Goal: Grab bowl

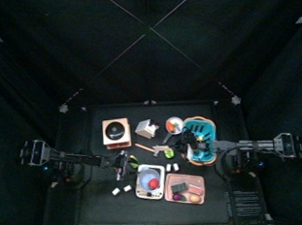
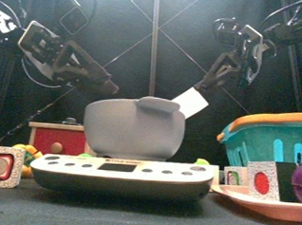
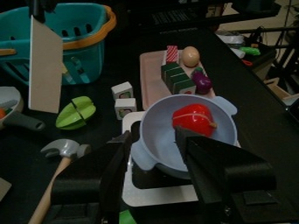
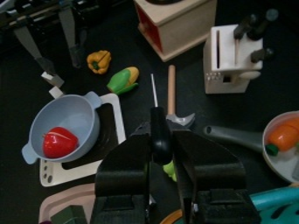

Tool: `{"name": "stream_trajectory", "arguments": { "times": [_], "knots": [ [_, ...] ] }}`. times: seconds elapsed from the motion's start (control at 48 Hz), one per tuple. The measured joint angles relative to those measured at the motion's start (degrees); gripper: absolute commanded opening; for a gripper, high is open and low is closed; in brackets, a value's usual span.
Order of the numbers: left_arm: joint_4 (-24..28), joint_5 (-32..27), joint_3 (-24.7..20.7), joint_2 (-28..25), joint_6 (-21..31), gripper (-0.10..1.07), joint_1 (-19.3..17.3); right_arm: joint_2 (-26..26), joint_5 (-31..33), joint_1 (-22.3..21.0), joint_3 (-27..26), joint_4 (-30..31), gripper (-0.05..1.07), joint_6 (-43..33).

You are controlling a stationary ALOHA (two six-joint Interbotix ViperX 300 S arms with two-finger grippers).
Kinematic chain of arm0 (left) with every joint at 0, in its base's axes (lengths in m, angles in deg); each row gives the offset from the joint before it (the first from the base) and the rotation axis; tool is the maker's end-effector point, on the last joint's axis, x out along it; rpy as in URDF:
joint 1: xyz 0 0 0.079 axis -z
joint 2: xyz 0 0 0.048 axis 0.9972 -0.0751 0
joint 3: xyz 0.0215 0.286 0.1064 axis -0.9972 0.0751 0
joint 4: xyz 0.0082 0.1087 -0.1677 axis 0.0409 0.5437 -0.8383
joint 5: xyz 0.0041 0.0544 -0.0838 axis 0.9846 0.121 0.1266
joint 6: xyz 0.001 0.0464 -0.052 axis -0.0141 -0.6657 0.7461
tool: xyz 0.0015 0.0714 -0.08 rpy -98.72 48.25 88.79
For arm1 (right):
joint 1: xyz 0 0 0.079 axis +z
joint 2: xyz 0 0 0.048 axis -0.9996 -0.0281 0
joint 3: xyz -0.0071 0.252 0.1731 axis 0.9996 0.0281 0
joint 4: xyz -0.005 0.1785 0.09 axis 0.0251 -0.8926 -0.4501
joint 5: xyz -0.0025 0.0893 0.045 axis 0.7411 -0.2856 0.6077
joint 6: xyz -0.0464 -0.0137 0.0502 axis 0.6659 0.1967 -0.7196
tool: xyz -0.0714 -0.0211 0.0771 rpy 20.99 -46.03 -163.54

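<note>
The grey bowl (image 3: 176,144) sits on a white kitchen scale (image 2: 118,176) near the table's front, with a red tomato (image 3: 195,118) inside it. It also shows as the bowl (image 1: 151,182) from above, the bowl (image 2: 131,128) from the front and the bowl (image 4: 70,122) in the right wrist view. My left gripper (image 3: 166,157) is open, its jaws standing either side of the bowl's near rim, apart from it. My right gripper (image 4: 156,140) hangs behind the bowl, shut on the black handle of a toy cleaver.
A teal basket (image 2: 273,140) with an orange rim stands at the right, and a pink tray (image 2: 264,196) of toy food lies in front of it. A wooden toy box (image 2: 57,138) is at the left. A toy hammer (image 3: 59,153), a knife block (image 4: 233,52) and loose vegetables lie around.
</note>
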Motion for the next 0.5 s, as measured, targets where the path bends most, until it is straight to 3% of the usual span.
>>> {"name": "stream_trajectory", "arguments": {
  "times": [0.271,0.5],
  "knots": [
    [-4.7,-1.1,0.9,-0.1,0.2,0.83,2.7,-0.4,-9.2,0.0,2.4,4.7,0.51,0.1],
    [-13.7,-10.2,-0.4,0.3,0.2,0.83,6.2,-0.4,-18.4,0.0,5.0,5.7,0.51,0.3]
  ]
}}
